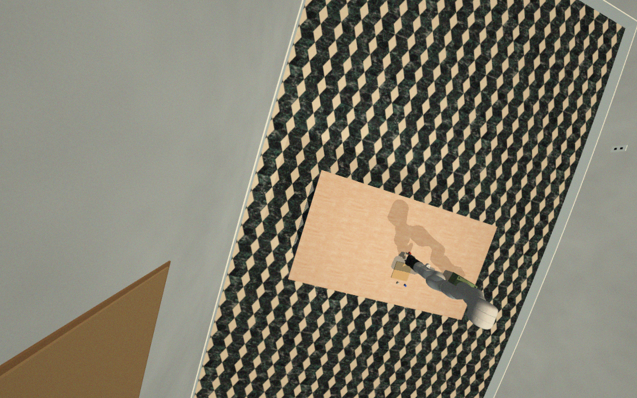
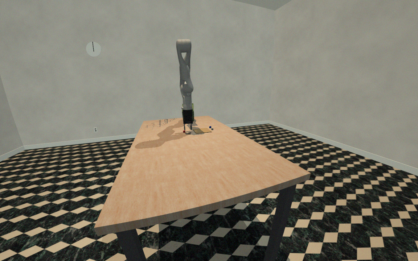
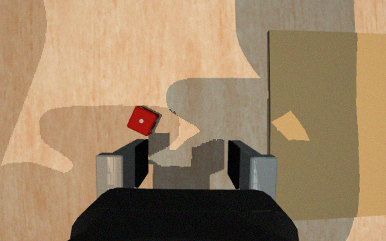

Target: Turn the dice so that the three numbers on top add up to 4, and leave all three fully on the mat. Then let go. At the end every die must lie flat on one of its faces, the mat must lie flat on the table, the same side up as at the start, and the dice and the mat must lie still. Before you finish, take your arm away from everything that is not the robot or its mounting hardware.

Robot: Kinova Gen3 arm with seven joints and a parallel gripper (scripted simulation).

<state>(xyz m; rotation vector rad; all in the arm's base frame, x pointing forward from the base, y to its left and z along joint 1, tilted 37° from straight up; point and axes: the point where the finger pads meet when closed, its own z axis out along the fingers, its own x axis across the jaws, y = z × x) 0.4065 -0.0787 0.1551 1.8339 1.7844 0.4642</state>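
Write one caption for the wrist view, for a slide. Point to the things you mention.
Open jaws above the table, a red die (image 3: 141, 120) showing one pip.

The table (image 1: 355, 218) (image 2: 200, 168) (image 3: 89, 40) is showing pale, fine-grained wood; the mat (image 1: 400, 271) (image 2: 202, 130) (image 3: 313, 84) is looking matt and smooth; the red die (image 3: 142, 121) is looking like smooth plastic; the gripper (image 1: 404, 255) (image 2: 187, 127) (image 3: 187, 156) is pairing metal-looking, softly shining finger sides with matt black pads (image 3: 142, 162)
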